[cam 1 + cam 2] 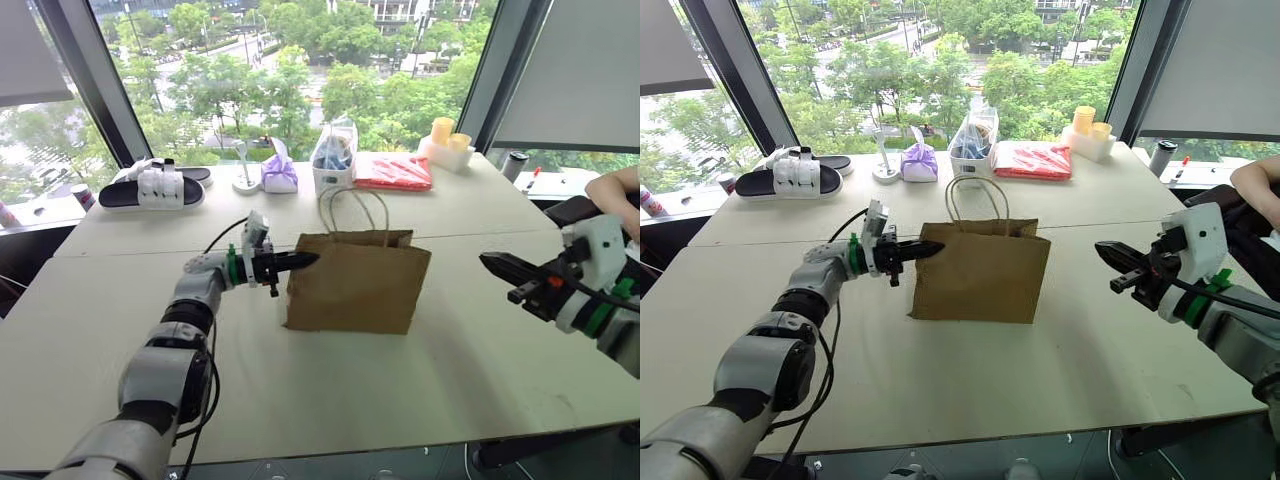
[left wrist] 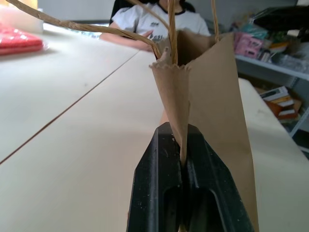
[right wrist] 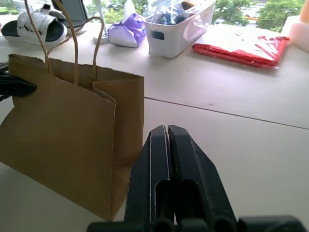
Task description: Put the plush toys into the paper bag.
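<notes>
The paper bag stands upright mid-table, its left edge pinched in the left gripper; the right gripper, closed and empty, hovers well apart to its right.

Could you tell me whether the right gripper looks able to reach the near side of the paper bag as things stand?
Probably yes: bare table lies between the right gripper and the paper bag, with nothing in between.

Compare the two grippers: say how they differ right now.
The left gripper pinches the paper bag's side edge between its fingers; the right gripper holds nothing. The left gripper touches the bag; the right gripper hangs apart from it, on its other side. Both point inward toward the bag.
</notes>
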Controlling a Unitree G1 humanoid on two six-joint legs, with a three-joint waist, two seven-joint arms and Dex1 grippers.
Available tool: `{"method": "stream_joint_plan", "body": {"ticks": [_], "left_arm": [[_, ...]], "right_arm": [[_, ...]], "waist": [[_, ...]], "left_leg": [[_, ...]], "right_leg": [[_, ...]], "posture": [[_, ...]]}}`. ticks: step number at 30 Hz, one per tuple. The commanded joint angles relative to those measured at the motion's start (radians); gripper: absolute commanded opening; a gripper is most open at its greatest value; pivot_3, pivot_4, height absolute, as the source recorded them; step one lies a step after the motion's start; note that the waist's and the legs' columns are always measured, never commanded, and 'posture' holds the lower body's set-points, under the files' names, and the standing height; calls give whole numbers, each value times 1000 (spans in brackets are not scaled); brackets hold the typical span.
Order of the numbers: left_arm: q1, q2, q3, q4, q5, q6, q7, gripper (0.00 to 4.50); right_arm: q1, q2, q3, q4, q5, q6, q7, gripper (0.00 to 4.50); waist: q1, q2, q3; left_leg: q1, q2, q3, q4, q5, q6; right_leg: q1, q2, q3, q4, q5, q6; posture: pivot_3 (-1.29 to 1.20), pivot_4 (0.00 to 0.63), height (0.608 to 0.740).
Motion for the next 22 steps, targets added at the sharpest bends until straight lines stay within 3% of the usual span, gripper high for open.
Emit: {"method": "stream_joint_plan", "body": {"ticks": [1,6,7,15,22], "left_arm": [[26,32,-19,-61,27,28,7,1745],[91,74,-19,-193,18,89,14,4146],[113,89,-17,-247,10,117,11,4355],[374,259,39,-845,-139,528,90,4355],[534,269,135,-1211,-340,796,281,4355]], "right_arm": [[-18,-23,1,-3,-11,-29,19,0],[5,-76,53,7,-49,-39,101,0],[11,-91,62,5,-52,-42,123,0],[5,-165,133,-8,-48,-63,281,0],[-79,-183,248,49,-102,-116,368,0]], "waist": [[1,0,0],[-1,0,0],[-2,0,0],[-5,0,0],[0,0,0]], "left_leg": [[0,0,0,0,0,0],[0,0,0,0,0,0],[0,0,0,0,0,0],[0,3,0,-2,0,0],[0,5,0,-1,0,0]], "right_leg": [[0,0,0,0,0,0],[0,0,0,0,0,0],[0,0,0,0,0,0],[-1,1,1,0,0,0],[1,0,0,-1,0,0]], "posture": [[0,150,740],[0,150,740],[0,150,740],[0,150,740],[0,150,740]]}}
